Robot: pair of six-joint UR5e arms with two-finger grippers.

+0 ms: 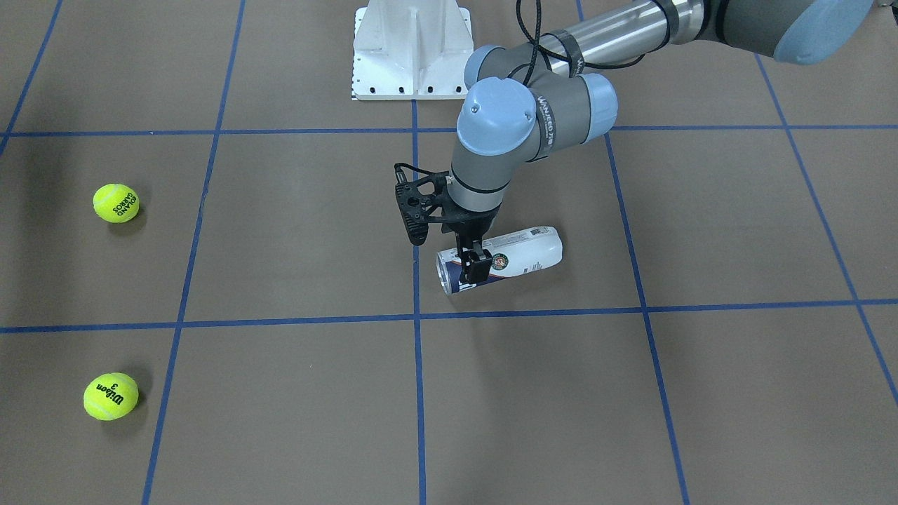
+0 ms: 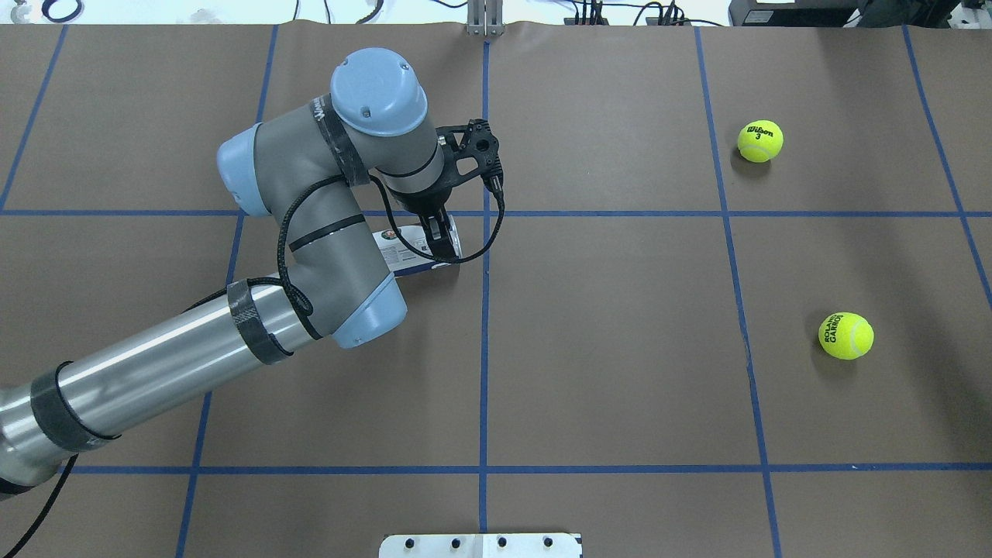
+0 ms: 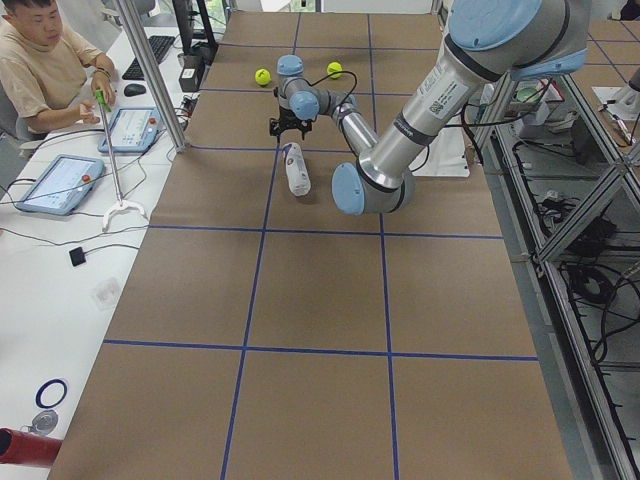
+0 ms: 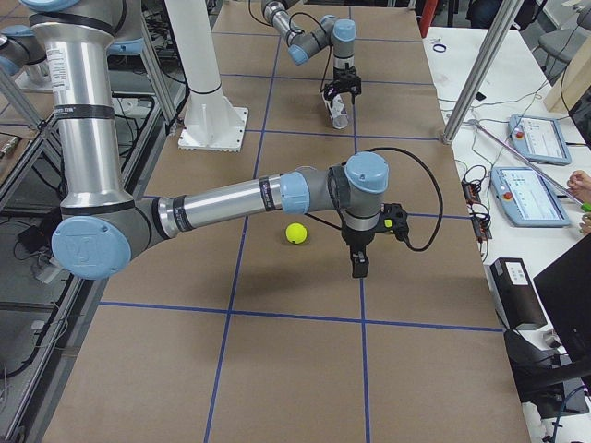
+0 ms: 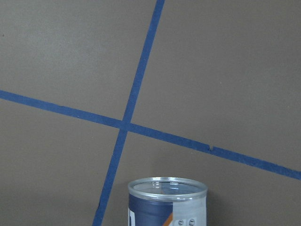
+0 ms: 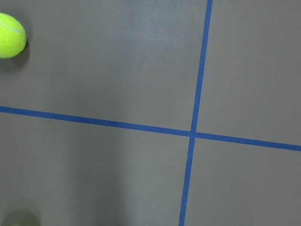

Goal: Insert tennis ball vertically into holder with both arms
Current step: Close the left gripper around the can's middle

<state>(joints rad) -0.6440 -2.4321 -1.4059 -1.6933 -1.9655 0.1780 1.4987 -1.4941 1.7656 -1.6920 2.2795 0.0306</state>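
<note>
The holder, a clear can with a white and navy label, lies on its side near the table's middle. Its metal-rimmed open end shows in the left wrist view. My left gripper points down over the can close to that open end, one finger in front of the can. It is open, not closed on it. Two yellow tennis balls lie apart on the robot's right side. My right gripper shows only in the exterior right view, beside a ball; it is open.
The white bolted pedestal stands at the robot's edge of the table. Blue tape lines grid the brown table. An operator sits at a side desk with tablets. The right wrist view shows a ball at its top left.
</note>
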